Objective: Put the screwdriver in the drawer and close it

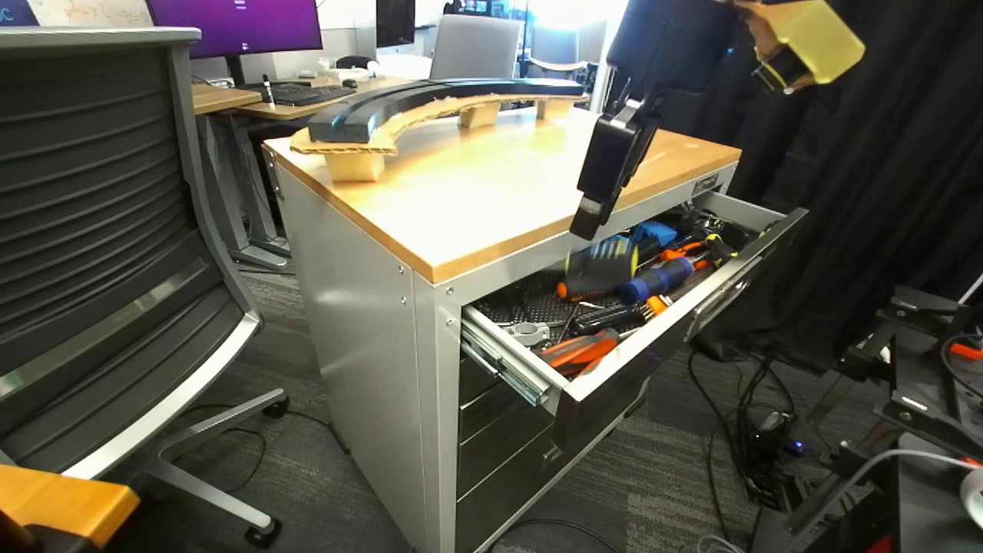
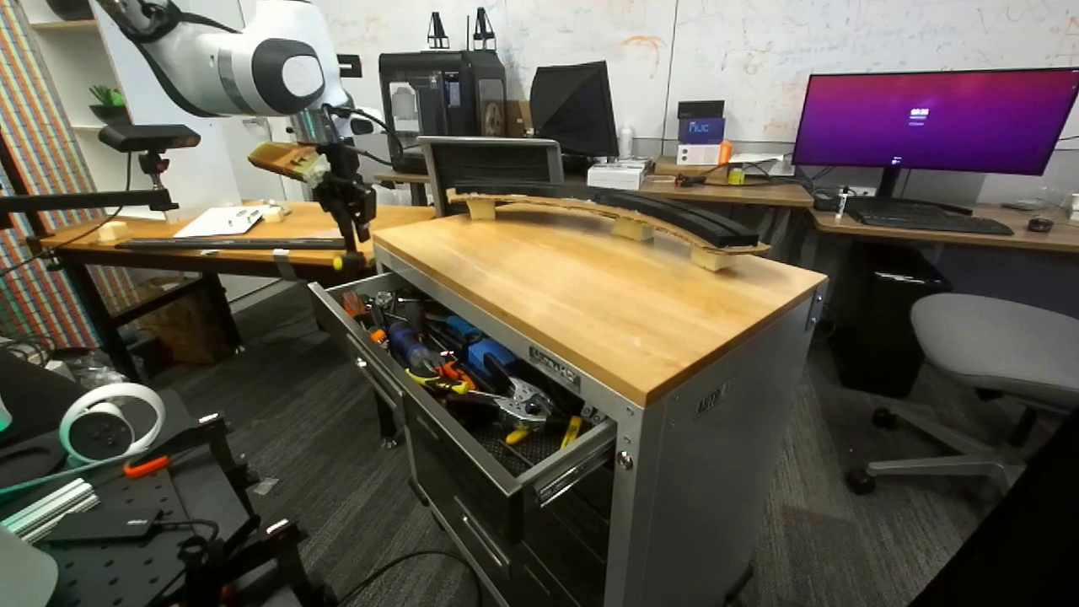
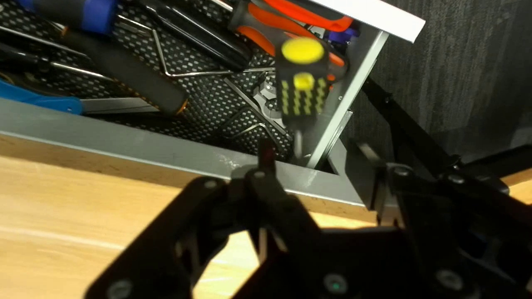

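The screwdriver has a black handle with yellow marks. It shows blurred in the wrist view [image 3: 303, 89], its thin shaft pointing toward the gripper, and blurred over the drawer in an exterior view [image 1: 603, 269]. Only its yellow end [image 2: 346, 262] shows clearly in an exterior view, just below the gripper [image 2: 358, 229]. In the wrist view my gripper [image 3: 311, 155] has its fingers apart with nothing gripped between them. The gripper [image 1: 590, 219] is above the drawer's inner edge. The drawer [image 1: 653, 329] is pulled out and holds many tools; its side wall shows in the wrist view [image 3: 353, 99].
The cabinet's wooden top [image 1: 491, 200] lies right behind the drawer. A curved black piece on cardboard and foam blocks [image 2: 615, 215] stands on it. Orange-handled pliers [image 1: 580, 352] and a blue-handled tool [image 1: 659, 279] lie in the drawer. An office chair [image 1: 100, 230] stands beside the cabinet.
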